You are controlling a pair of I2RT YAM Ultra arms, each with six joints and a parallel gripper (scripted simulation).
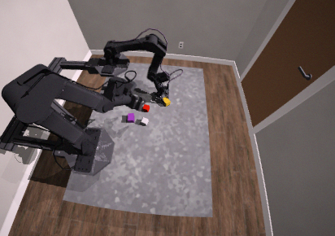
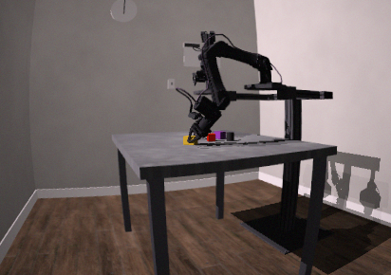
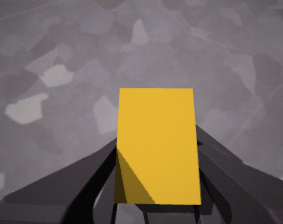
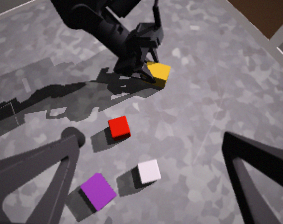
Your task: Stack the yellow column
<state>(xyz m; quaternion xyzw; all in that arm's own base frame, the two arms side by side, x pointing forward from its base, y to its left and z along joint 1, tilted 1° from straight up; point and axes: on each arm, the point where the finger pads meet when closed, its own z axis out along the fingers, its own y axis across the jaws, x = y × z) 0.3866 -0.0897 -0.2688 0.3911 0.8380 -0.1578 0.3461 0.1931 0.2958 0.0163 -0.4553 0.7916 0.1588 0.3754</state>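
Note:
The yellow column [image 1: 166, 101] lies on its side on the grey table top; it also shows in the exterior view [image 2: 190, 140] and fills the left wrist view [image 3: 157, 145]. My left gripper [image 1: 162, 98] reaches down onto it, and its two fingers press against the column's long sides. In the right wrist view the left gripper [image 4: 143, 72] sits over the column [image 4: 159, 72]. The red cube [image 1: 145, 107] [image 4: 119, 127] stands a short way beside it. My right gripper [image 4: 148, 141] hovers wide open and empty above the red cube.
A purple cube [image 1: 130, 117] and a white cube [image 1: 144, 121] stand close together near the red cube; they also show in the right wrist view, purple [image 4: 98, 190] and white [image 4: 149, 171]. The right arm's body stretches over the table's left part in the top view.

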